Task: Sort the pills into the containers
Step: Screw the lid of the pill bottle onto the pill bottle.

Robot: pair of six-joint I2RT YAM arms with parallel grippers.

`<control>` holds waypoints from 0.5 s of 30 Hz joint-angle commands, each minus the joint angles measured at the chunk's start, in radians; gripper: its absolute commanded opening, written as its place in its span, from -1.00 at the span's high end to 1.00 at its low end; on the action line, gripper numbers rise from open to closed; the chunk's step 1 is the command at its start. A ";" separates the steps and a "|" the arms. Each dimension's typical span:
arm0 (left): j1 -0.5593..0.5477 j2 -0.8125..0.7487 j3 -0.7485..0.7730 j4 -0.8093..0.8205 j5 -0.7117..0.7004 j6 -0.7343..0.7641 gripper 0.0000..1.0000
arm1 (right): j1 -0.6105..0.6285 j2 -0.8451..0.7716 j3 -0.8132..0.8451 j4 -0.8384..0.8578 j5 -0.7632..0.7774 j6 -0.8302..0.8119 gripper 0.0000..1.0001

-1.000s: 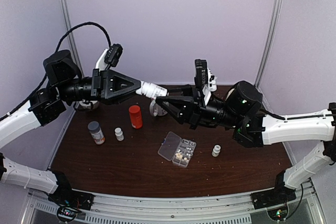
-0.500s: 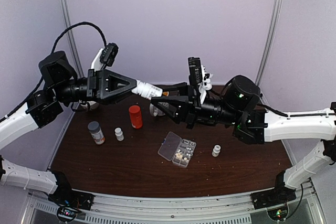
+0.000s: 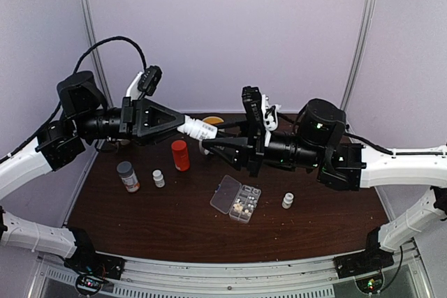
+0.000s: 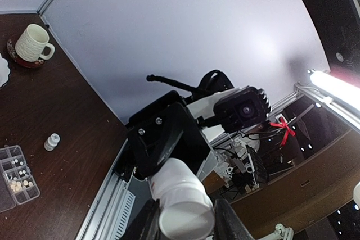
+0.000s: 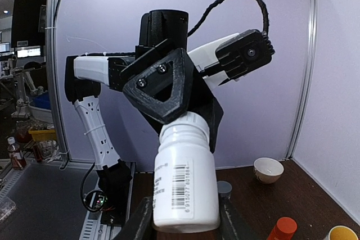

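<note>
White plastic is what both arms share: the labelled bottle (image 3: 200,129) hangs in the air over the far middle of the tabletop (image 3: 160,222), lying almost level; the right gripper (image 3: 214,135) is clenched round its barcoded body, and the left gripper (image 3: 187,125) is clamped on the capped end, a hold that looks meant for twisting the cap off while the other arm steadies the bottle. The organizer box (image 3: 246,194) lies flat near the middle of the tabletop, toward the near edge, its clear lid swung open to the left; a few pills (image 3: 242,208) already lie in its near compartments. Directly under the held bottle stands a red bottle (image 3: 180,155); toward the left edge are a grey-capped bottle (image 3: 127,176) and a small white bottle (image 3: 158,178); another small bottle (image 3: 287,200) stands just right of the box. Nothing covers the box, though the red bottle sits close to any path down from the far side.
</note>
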 commanded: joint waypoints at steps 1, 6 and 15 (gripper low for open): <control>-0.012 0.007 -0.006 -0.018 -0.016 -0.010 0.34 | 0.015 -0.018 0.001 -0.059 0.071 -0.053 1.00; -0.012 0.006 0.000 -0.107 -0.077 0.017 0.34 | 0.023 -0.027 -0.002 -0.083 0.136 -0.095 1.00; -0.013 0.023 -0.056 -0.013 -0.098 -0.058 0.35 | 0.037 -0.038 -0.038 -0.027 0.215 -0.118 1.00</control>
